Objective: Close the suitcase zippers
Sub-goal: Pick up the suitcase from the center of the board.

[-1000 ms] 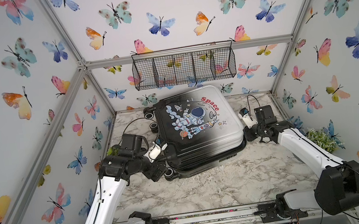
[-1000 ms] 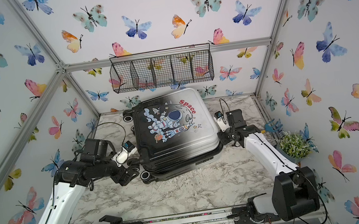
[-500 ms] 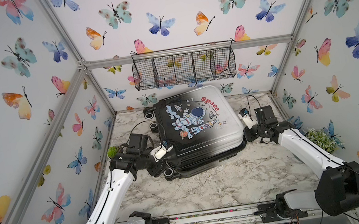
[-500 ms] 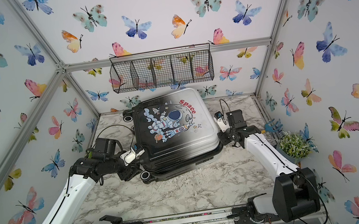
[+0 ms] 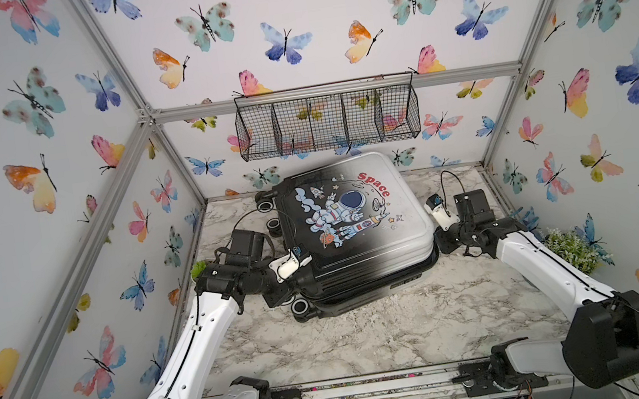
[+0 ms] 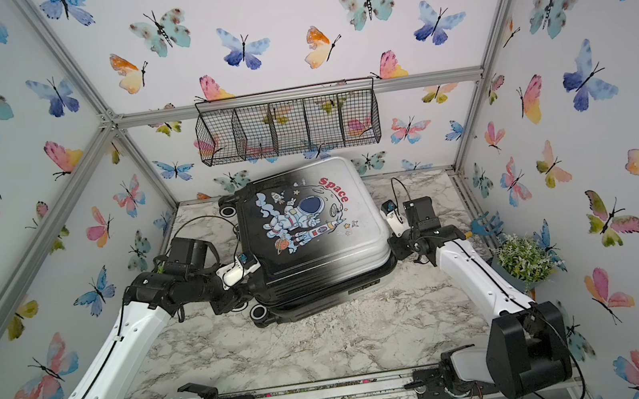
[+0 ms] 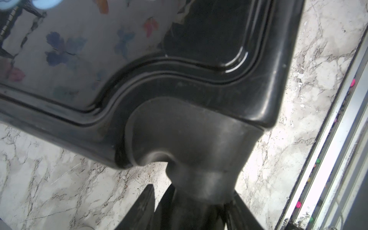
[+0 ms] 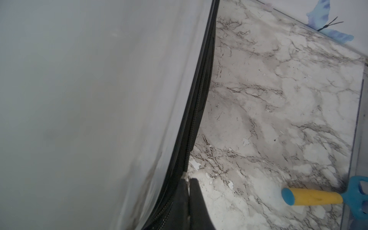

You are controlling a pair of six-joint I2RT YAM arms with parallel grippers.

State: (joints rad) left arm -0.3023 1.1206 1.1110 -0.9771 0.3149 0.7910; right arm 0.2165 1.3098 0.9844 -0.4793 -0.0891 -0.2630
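The suitcase [image 5: 359, 224] [image 6: 313, 230] lies flat on the marble table, astronaut print up, in both top views. My left gripper [image 5: 286, 295] [image 6: 238, 299] [image 7: 191, 209] is at its near left corner. Its jaws straddle the wheel stem [image 7: 199, 179] below the corner housing [image 7: 189, 139], and a thin strip of table shows beside one finger [image 7: 143, 209]. My right gripper [image 5: 439, 243] [image 6: 395, 247] [image 8: 188, 179] is at the silver right side, shut on a small metal zipper pull [image 8: 185, 176]. The black zipper track [image 8: 199, 111] runs away from it along the rim.
A wire basket [image 5: 326, 122] hangs on the back wall above the suitcase. A potted plant [image 5: 571, 247] stands at the right wall, with a blue-and-yellow toy tool [image 8: 312, 196] beside it. A small green plant [image 5: 199, 266] sits by the left wall. A metal rail [image 5: 376, 386] runs along the front edge.
My left arm has swung in and lowered to the suitcase's near left corner, and its jaws have narrowed round the wheel. The right arm has not moved.
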